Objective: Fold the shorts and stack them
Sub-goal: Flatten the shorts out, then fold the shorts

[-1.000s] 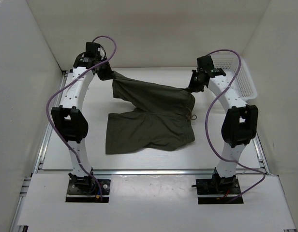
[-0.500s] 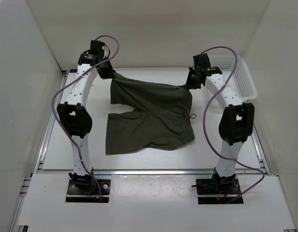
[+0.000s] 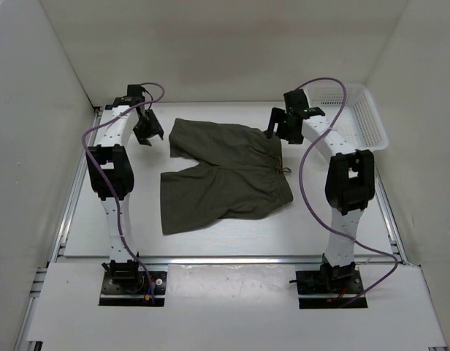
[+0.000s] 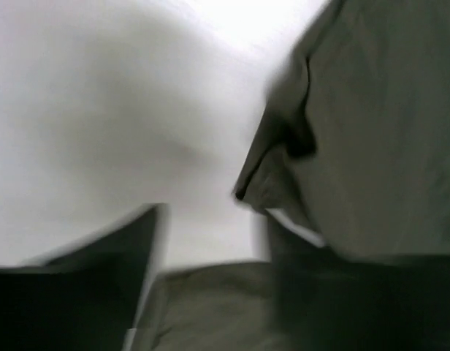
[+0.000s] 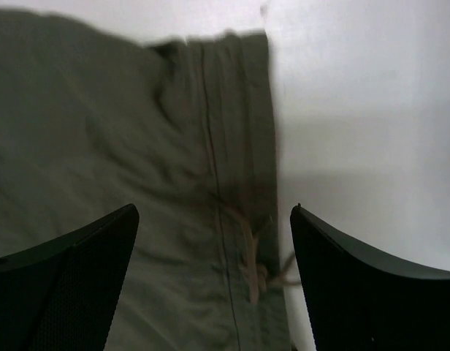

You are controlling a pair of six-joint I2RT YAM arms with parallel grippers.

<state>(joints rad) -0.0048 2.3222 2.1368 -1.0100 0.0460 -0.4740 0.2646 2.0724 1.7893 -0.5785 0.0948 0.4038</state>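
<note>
On the flat white table point(image 3: 86, 219), between 2 white-and-black robot arms, the dark olive-green soft fabric shorts point(image 3: 225, 175) lie spread out and flat near the middle, slightly toward the far side. Their long axis runs left to right. The waistband lies along the right-hand edge and runs from near to far. The 2 wide legs point left, one on the far side and one on the near side, and the near leg reaches a little further left. The fabric looks mostly smooth, with a small turned-up fold at the far-left leg corner in the left wrist view.

A white plastic mesh basket point(image 3: 360, 110) stands at the far-right corner of the table, well apart from the shorts.

The left gripper point(image 3: 149, 131) hangs just beside the far-left corner of the shorts. Its fingers are parted and nothing is caught between them. The left wrist view is blurred, so I cannot tell whether a finger brushes the cloth.

The right gripper point(image 3: 278, 126) hovers over the far end of the waistband. Its 2 black fingers point(image 5: 64, 278) stand wide apart, with the fabric lying loose beneath them, ungripped.

A thin tan drawstring point(image 5: 253, 267) with a knot lies on the waistband, between those fingers in the right wrist view.
</note>
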